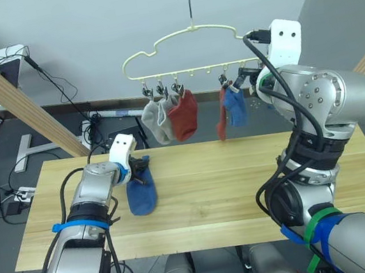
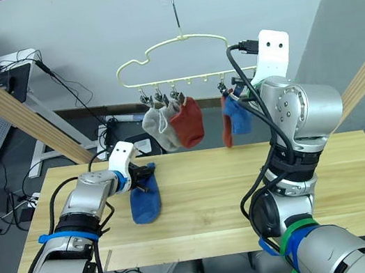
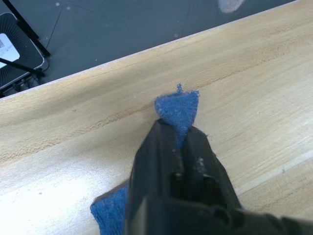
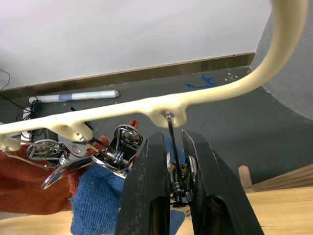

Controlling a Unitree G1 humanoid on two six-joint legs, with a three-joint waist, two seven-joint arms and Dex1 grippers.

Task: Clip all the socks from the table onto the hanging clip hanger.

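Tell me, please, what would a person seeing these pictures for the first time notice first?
Most striking is the pale clip hanger hanging above the table's far edge, with five socks already clipped on: two grey, a rust red one, then another red and a blue. On the table, the left gripper pinches the last blue sock, while the right gripper squeezes a free clip at the hanger's right end.

One sock (image 1: 141, 192) on table (image 1: 234, 191), hanger (image 1: 180, 45) behind

Left gripper (image 3: 178, 147) pinched closed, low; right gripper (image 4: 177, 161) raised, clamped.
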